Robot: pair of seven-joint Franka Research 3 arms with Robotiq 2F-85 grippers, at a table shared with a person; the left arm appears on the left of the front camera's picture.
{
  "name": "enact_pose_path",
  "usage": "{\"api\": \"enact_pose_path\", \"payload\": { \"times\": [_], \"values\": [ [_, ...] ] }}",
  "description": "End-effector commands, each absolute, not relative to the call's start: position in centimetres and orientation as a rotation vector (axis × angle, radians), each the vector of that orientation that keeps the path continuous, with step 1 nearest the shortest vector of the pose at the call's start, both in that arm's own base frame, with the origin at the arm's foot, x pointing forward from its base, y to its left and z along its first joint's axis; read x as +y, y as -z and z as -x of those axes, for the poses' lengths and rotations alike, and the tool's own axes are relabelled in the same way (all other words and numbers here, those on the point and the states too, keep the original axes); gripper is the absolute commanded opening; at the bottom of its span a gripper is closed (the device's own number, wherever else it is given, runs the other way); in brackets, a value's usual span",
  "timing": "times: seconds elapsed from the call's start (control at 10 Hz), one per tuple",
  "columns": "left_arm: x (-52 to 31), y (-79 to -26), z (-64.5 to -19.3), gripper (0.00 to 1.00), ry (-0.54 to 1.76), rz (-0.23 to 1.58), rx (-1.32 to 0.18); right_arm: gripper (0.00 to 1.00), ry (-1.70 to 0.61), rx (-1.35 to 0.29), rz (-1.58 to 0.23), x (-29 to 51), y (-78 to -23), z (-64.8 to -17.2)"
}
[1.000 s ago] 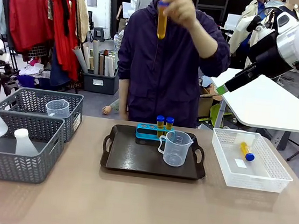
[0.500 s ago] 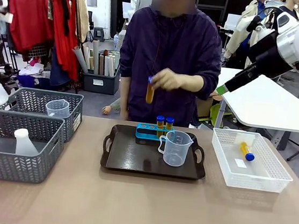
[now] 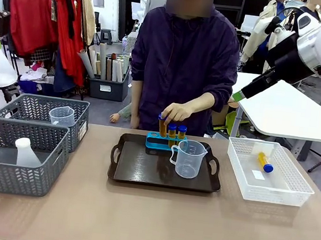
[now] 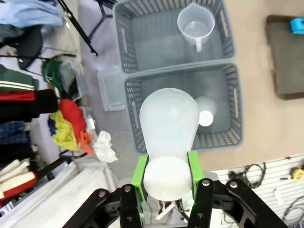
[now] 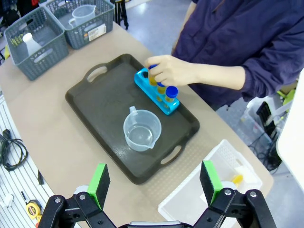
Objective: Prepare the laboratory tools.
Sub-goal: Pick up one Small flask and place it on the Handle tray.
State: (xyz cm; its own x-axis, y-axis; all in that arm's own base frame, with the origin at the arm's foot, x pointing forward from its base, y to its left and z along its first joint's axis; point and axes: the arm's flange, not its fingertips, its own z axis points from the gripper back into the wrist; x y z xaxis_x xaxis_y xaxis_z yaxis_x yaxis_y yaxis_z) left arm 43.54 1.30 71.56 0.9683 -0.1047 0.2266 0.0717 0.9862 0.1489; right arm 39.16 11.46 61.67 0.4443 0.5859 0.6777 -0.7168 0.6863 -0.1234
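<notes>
the right gripper (image 5: 155, 180) has its fingers wide apart, holding nothing. the left gripper (image 4: 166, 180) squeezes the neck of the whitish flask (image 4: 168, 121), cut off at the front view's upper left edge. farther off, a hand (image 3: 179, 111) half hides an amber tube (image 3: 162, 128) at the blue rack (image 3: 153, 142). the tube was higher before, the flask lower.

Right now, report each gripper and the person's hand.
Left gripper: jaws shut on the whitish translucent conical flask.
Right gripper: jaws open, empty.
Person's hand: holding a small amber blue-capped tube.
</notes>
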Motion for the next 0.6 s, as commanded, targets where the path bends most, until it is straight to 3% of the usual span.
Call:
{"api": "enact_pose_path", "payload": {
  "times": [0.0,0.5],
  "values": [
    [1.84,-70.33,-43.51,0.0,0.053,-0.137,-0.216,1.0,-0.82,-0.761,-0.206,11.43,-61.7,-39.21],
    [1.84,-70.33,-43.51,0.0,0.053,-0.137,-0.216,1.0,-0.82,-0.761,-0.206,11.43,-61.7,-39.21]
  ]
}}
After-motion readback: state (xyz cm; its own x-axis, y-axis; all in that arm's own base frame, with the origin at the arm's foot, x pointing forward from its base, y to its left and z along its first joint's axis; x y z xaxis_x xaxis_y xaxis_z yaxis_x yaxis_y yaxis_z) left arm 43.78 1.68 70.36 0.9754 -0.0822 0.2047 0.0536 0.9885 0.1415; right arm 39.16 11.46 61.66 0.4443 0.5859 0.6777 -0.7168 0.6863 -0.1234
